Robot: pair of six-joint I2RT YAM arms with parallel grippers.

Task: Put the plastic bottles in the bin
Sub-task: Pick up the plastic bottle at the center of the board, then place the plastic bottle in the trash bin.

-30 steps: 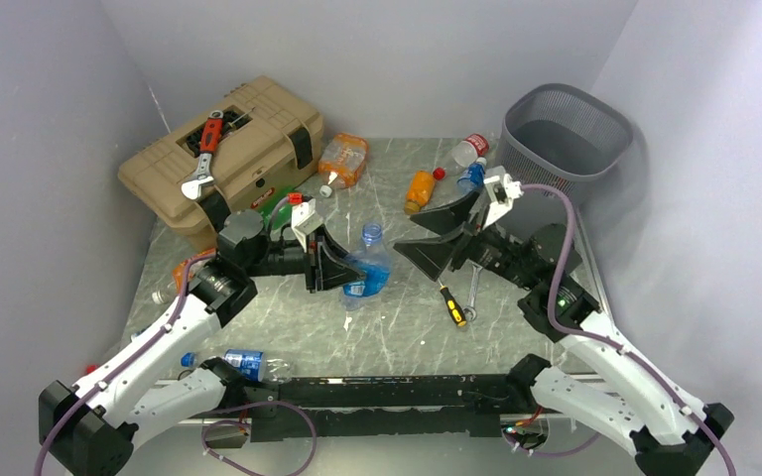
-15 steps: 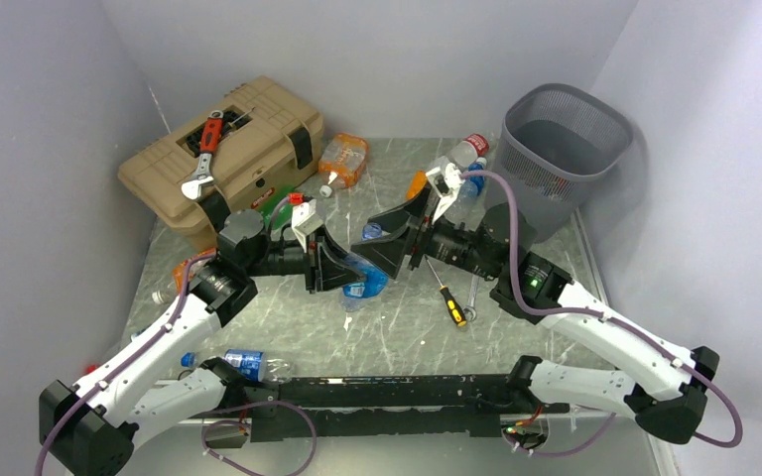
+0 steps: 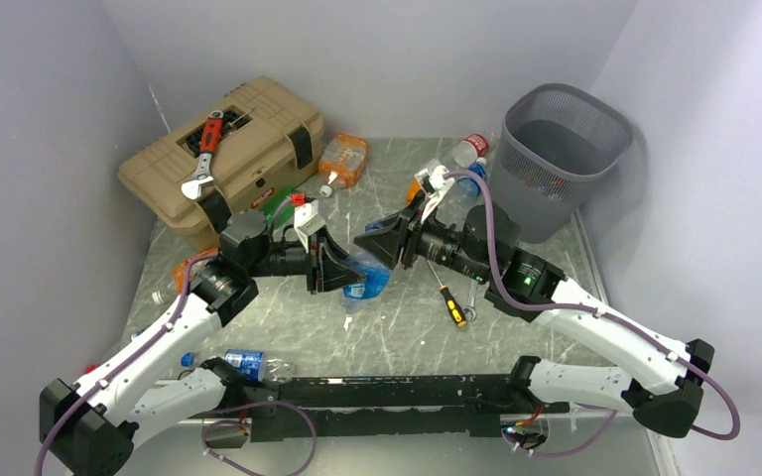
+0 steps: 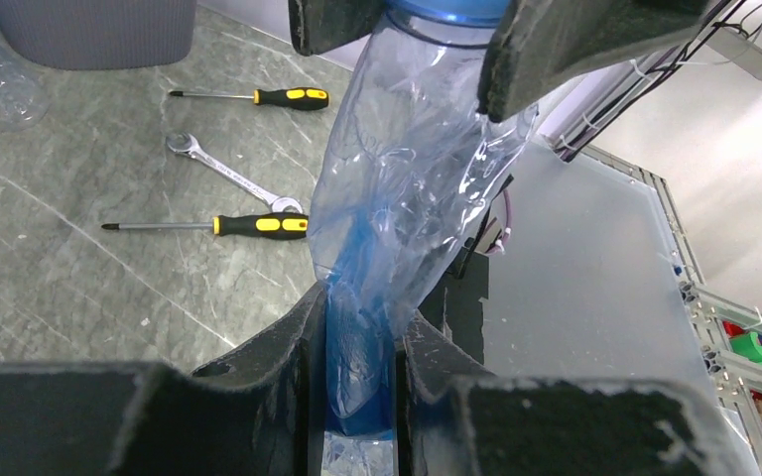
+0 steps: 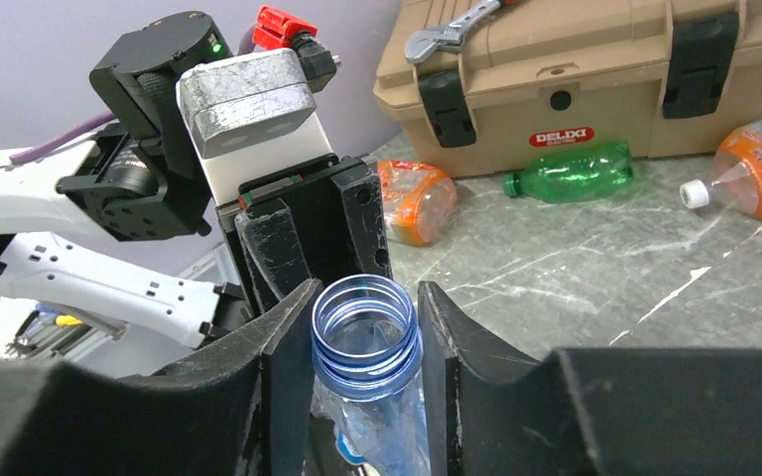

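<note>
The left end effector is clenching the crumpled lower body of the blue bottle near the middle of the desk. The bottle appears to be hanging clear of the surface. The right end effector is reaching in from 3 o'clock. Its two fingers are pressing on either side of the bottle's open, capless neck, so both are grasping the same bottle, one at each end.

The bin is standing upright at the desk's 1 o'clock corner, well apart from the held bottle. At 10 o'clock the tan toolbox is sitting with an adjustable wrench lying on its lid, and a green bottle is lying just in front of it. An orange bottle and a clear red-capped bottle are lying along the far edge, between toolbox and bin. A yellow-handled screwdriver and a spanner are lying side by side at 4 o'clock from the held bottle.
</note>
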